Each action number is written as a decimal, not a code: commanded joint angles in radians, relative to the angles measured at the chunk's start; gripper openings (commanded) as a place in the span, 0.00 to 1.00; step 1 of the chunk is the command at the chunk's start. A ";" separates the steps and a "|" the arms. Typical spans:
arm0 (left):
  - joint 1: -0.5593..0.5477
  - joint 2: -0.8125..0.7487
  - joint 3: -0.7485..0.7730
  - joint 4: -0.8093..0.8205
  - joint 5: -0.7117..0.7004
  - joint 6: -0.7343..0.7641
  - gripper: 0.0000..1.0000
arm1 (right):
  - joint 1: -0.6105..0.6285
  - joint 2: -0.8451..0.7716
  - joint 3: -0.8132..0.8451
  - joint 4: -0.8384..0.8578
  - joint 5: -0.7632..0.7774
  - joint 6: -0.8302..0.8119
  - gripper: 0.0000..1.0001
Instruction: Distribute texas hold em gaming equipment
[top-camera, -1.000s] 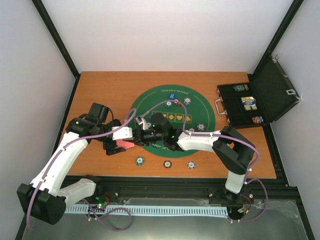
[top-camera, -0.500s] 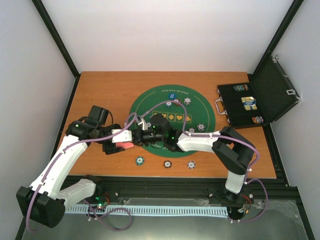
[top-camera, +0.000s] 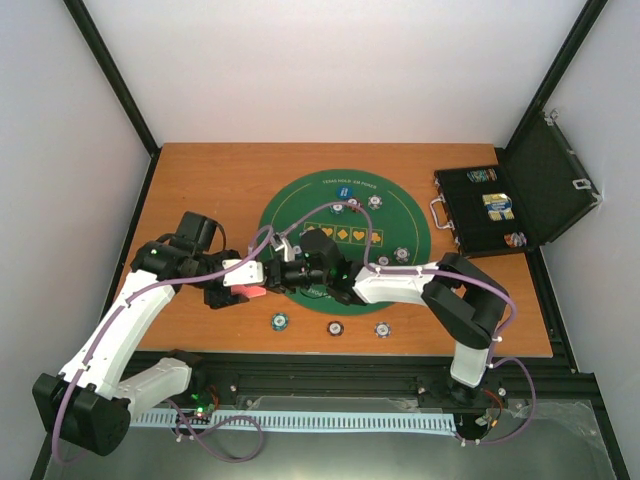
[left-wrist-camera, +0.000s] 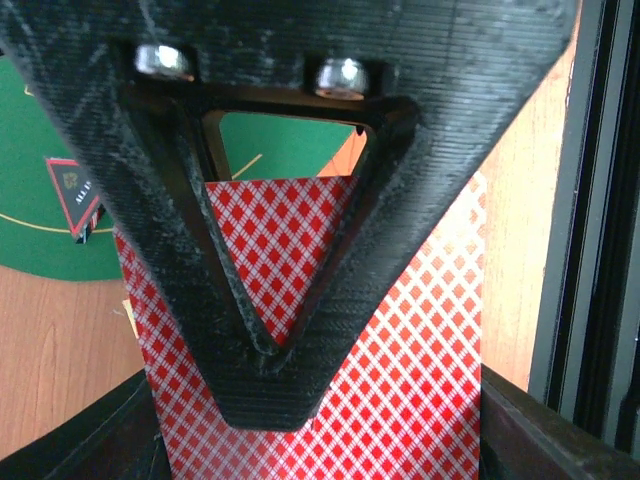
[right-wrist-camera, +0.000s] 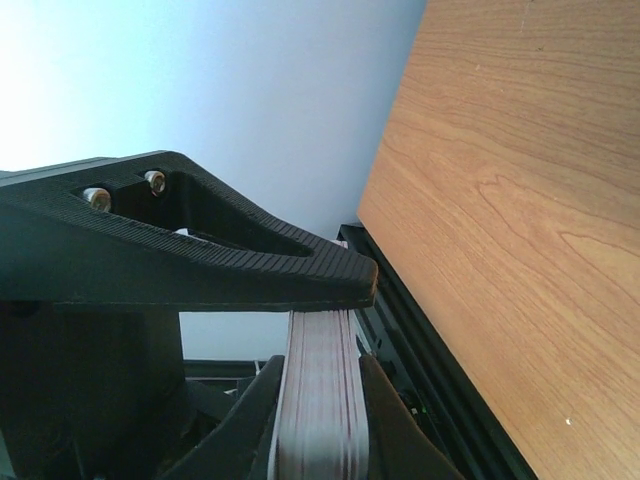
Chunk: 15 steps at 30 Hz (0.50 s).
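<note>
My left gripper (top-camera: 243, 287) and right gripper (top-camera: 284, 272) meet nose to nose at the left rim of the green mat (top-camera: 290, 200). In the right wrist view the right gripper (right-wrist-camera: 325, 370) is shut on a deck of playing cards (right-wrist-camera: 320, 400), seen edge-on. In the left wrist view the left gripper (left-wrist-camera: 300, 440) is shut on a red-diamond-backed card (left-wrist-camera: 420, 350), which shows pink (top-camera: 253, 291) from above. Poker chips lie on the mat (top-camera: 374, 201) (top-camera: 401, 254) and on the wood near the front edge (top-camera: 280, 321) (top-camera: 335, 327) (top-camera: 382, 329). A black triangular marker (left-wrist-camera: 72, 195) sits on the mat.
An open black case (top-camera: 545, 170) stands at the right edge of the wooden table (top-camera: 200, 180), holding more chips (top-camera: 483, 175) and a card box (top-camera: 498, 205). A black frame rail (left-wrist-camera: 590, 250) runs along the table's near edge. White walls close in the back and sides.
The left gripper's fingers have closed from wide open onto the card at the end of the right gripper's deck. Both arms have shifted only slightly.
</note>
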 joint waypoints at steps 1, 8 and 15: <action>-0.008 -0.029 0.046 -0.042 0.024 0.047 0.61 | 0.005 0.050 -0.004 -0.103 0.039 -0.061 0.07; -0.008 -0.022 0.065 -0.061 0.028 0.039 0.66 | 0.007 0.058 0.066 -0.201 0.047 -0.121 0.06; -0.008 -0.012 0.007 -0.003 0.035 0.011 0.98 | 0.007 0.014 0.016 0.018 0.003 -0.006 0.04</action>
